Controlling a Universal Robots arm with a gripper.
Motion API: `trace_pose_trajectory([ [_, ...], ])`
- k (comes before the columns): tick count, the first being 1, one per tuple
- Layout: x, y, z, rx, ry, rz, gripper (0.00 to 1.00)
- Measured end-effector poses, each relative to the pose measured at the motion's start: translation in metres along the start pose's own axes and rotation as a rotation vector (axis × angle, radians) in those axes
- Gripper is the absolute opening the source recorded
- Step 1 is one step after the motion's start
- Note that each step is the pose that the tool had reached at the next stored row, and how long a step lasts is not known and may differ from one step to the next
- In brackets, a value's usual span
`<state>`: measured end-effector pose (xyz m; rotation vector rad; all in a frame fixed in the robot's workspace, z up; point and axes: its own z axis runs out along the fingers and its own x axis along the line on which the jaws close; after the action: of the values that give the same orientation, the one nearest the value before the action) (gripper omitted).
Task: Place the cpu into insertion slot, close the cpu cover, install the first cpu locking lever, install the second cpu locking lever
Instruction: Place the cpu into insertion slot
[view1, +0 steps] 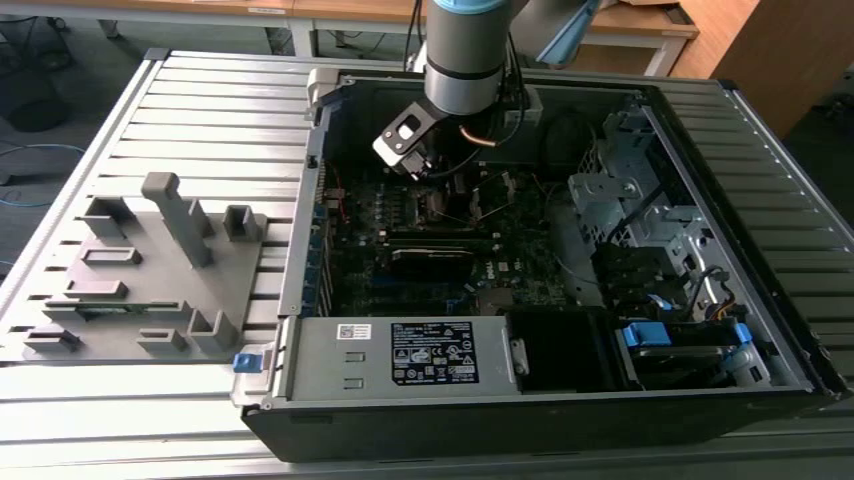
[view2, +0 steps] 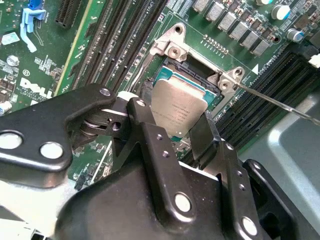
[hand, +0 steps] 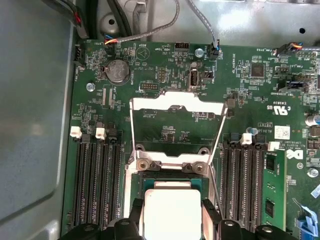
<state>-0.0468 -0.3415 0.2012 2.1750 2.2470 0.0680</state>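
Grey holder rack (view1: 147, 270) on the worktop (view1: 214, 110) at the exterior view's left, open computer case (view1: 534, 400) beside it, fingers (view2: 142, 120) clamped on the cpu (view2: 177, 105) right over the insertion slot (view2: 187, 70), cpu cover (hand: 150, 102) flipped open

A ribbed grey metal table (view1: 200, 110) filled most of the exterior view, its slats brightest toward 9 o'clock, where light struck them. Pale wooden desks (view1: 360, 10) ran along 12 o'clock, with a wooden cabinet (view1: 781, 50) at 1 o'clock. At 10 o'clock a black wire bin (view1: 30, 70) stood on the dark floor (view1: 60, 160), and a blue cable (view1: 20, 195) lay on it near 9 o'clock.
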Motion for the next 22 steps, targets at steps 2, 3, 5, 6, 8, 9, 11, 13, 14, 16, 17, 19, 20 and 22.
trace_pose_trajectory([
  [2,-0.0001,-0.0002,0.0010,0.0001,-0.0001,0.000,0.54],
  [3,-0.0001,-0.0002,0.0010,0.0001,-0.0002,0.000,0.54],
  [5,0.0000,-0.0003,0.0011,0.0001,-0.0002,0.000,0.54],
  [6,0.0000,-0.0003,0.0012,0.0001,-0.0001,0.000,0.54],
  [8,0.0008,-0.0006,0.0015,-0.0002,0.0002,0.000,0.54],
  [9,0.0011,-0.0008,0.0015,-0.0001,0.0001,0.000,0.54],
  [11,0.0013,-0.0008,0.0026,-0.0001,0.0001,0.001,0.54],
  [13,0.0014,-0.0010,0.0046,-0.0001,-0.0002,0.007,0.54],
  [14,0.0014,-0.0010,0.0058,-0.0002,-0.0004,0.010,0.54],
  [16,0.0015,-0.0011,0.0073,-0.0003,-0.0006,0.015,0.54],
  [17,0.0014,-0.0011,0.0074,-0.0002,-0.0008,0.016,0.54],
  [19,0.0015,-0.0011,0.0074,-0.0002,-0.0010,0.016,0.54],
  [20,0.0015,-0.0011,0.0075,-0.0003,-0.0008,0.017,0.54],
  [22,0.0017,-0.0011,0.0078,-0.0005,-0.0005,0.017,0.54],
])
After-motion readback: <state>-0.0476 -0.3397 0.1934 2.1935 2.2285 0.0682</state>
